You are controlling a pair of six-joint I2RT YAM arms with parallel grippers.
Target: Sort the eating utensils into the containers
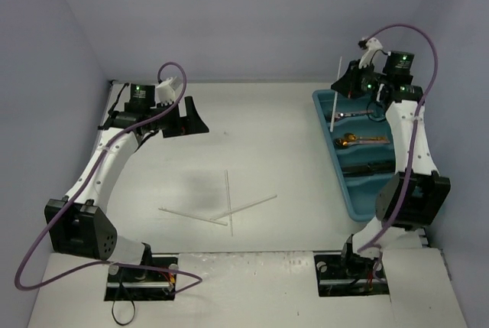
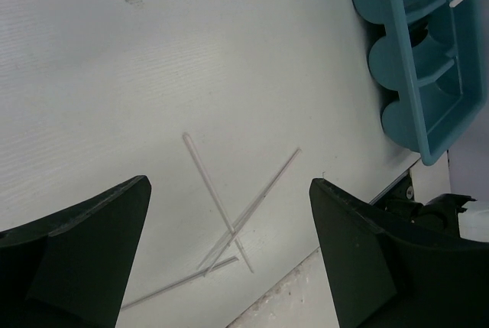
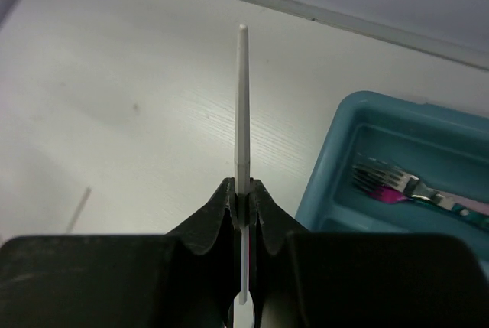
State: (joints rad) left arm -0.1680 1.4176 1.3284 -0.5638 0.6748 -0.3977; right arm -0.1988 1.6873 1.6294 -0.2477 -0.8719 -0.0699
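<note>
Three thin white sticks point(image 1: 229, 204) lie crossed on the table's middle; in the left wrist view these sticks point(image 2: 221, 209) show below and between my fingers. My left gripper point(image 1: 187, 120) hangs open and empty at the far left, well above them. My right gripper point(image 1: 342, 86) is shut on one more white stick point(image 1: 336, 97), held near upright over the far left corner of the teal tray point(image 1: 327, 125). In the right wrist view that stick point(image 3: 241, 99) rises from the shut gripper point(image 3: 243, 190). The tray's compartments hold forks point(image 1: 355, 115), gold spoons point(image 1: 361, 141) and dark knives point(image 1: 370, 167).
Grey walls close the table at the back and left. The right arm's elbow point(image 1: 409, 198) hangs over the tray's near end. The tray point(image 2: 428, 60) shows at the upper right of the left wrist view, and its corner point(image 3: 336, 167) with pink-handled forks point(image 3: 390, 186) in the right wrist view.
</note>
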